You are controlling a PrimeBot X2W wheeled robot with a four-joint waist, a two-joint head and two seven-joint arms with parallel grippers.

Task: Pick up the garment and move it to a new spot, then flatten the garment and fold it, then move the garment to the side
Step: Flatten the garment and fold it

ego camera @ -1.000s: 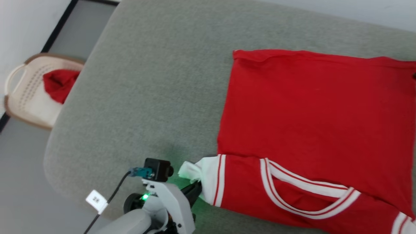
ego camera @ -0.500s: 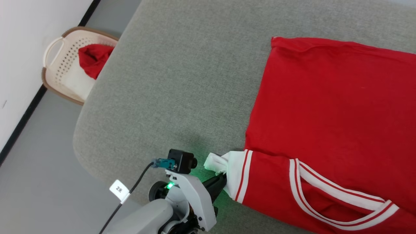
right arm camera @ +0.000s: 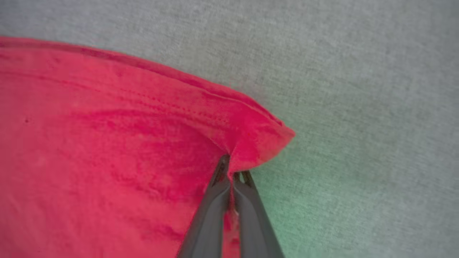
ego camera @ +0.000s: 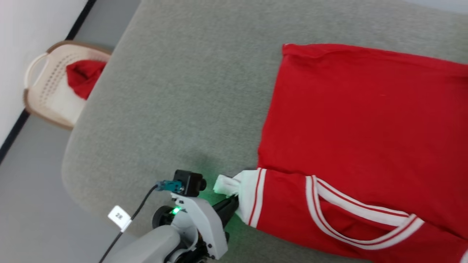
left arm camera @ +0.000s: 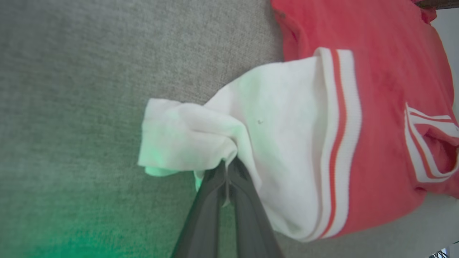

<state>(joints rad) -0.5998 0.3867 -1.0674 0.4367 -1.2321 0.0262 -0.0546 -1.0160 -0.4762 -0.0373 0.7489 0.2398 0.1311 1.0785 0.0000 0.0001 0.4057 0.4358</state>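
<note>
Left claw (left arm camera: pixel 226 172) pinches the white sleeve (left arm camera: pixel 272 136); right claw (right arm camera: pixel 233 168) nips the red hem corner (right arm camera: pixel 265 139) just ahead. The garment (ego camera: pixel 358 120) lies flat between them on the grey pad (ego camera: pixel 190 91), probably gripped so the left holds the sleeve still while the right moves the corner.

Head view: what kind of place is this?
Probably an indoor laundry-folding setup: a grey fabric-covered padded surface like a bed, with the garment spread on it, and a perforated laundry basket holding a red cloth on the floor by a white wall.
</note>
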